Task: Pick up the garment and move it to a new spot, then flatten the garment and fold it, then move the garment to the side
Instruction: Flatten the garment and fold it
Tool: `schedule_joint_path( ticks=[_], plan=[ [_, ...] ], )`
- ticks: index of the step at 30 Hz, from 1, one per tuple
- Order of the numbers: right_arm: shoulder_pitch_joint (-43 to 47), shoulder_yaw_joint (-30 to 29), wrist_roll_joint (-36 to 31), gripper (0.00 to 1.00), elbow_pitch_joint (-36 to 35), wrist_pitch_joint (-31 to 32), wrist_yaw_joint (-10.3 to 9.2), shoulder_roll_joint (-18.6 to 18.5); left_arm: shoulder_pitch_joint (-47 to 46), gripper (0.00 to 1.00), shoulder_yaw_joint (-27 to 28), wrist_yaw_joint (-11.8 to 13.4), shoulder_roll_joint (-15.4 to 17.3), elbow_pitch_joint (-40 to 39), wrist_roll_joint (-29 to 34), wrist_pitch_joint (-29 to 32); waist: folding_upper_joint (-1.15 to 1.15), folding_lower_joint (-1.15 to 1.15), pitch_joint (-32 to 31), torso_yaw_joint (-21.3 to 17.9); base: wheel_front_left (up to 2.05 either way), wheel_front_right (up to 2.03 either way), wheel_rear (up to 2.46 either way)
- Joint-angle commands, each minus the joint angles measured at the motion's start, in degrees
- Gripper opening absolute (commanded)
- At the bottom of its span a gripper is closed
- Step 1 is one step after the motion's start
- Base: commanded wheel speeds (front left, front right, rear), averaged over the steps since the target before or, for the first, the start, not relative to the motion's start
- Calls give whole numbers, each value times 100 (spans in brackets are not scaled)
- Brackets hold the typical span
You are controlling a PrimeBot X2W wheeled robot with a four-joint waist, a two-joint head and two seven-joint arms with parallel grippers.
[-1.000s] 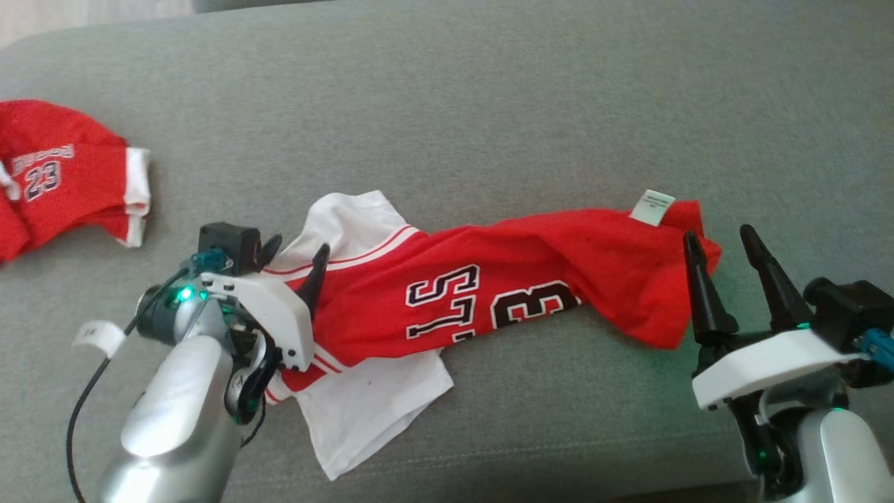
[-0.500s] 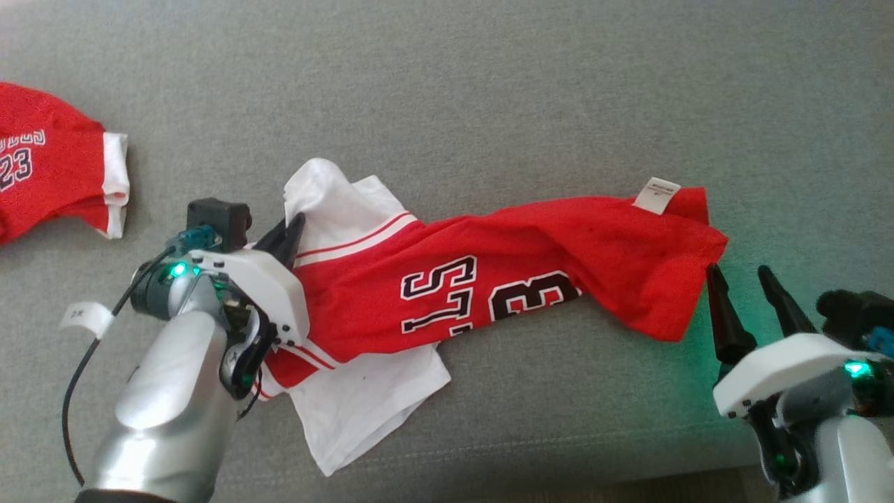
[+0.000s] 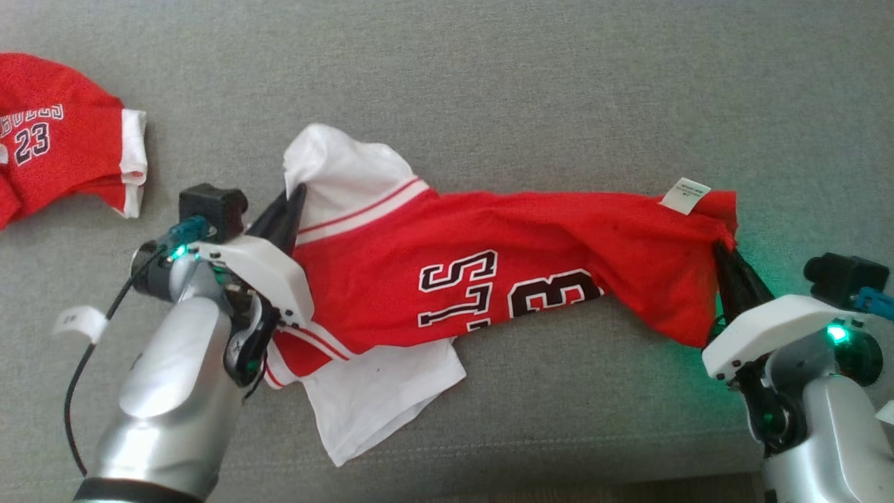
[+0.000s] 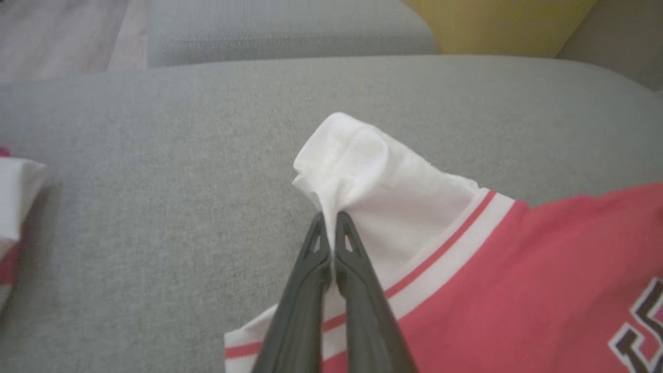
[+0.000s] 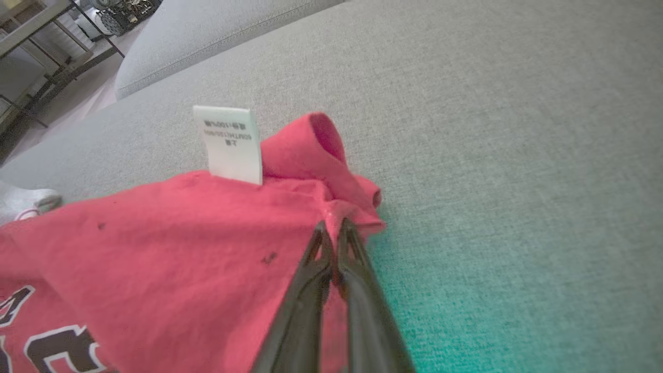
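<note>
The garment [image 3: 489, 279] is a red jersey with white sleeves and black-and-white lettering, stretched across a grey cushion [image 3: 489, 84]. My left gripper [image 3: 297, 192] is shut on the white sleeve at the garment's left end; in the left wrist view [image 4: 331, 220] the closed tips pinch a fold of white cloth [image 4: 357, 166]. My right gripper [image 3: 721, 246] is shut on the red hem at the right end, and the right wrist view [image 5: 331, 225] shows its tips clamped on red fabric [image 5: 155, 248] beside a white care label [image 5: 228, 142].
A second red jersey [image 3: 49, 157] numbered 23 lies at the cushion's far left. Bare grey cushion stretches behind and in front of the garment. The cushion's front edge runs close to both arms. A metal rack [image 5: 41, 41] stands beyond the cushion.
Both grippers have closed, the left on the white sleeve and the right on the red hem after moving onto it. The garment is now pulled straighter between them.
</note>
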Motion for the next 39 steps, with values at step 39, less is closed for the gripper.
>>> schedule_joint_path(
  ticks=[39],
  plan=[
    [-1535,-450,-598,0,-3509,437,-4,-721,-842,0,869,636,969,-4895,-331,672,0,0,-1313,88,0,0,0]
  ],
)
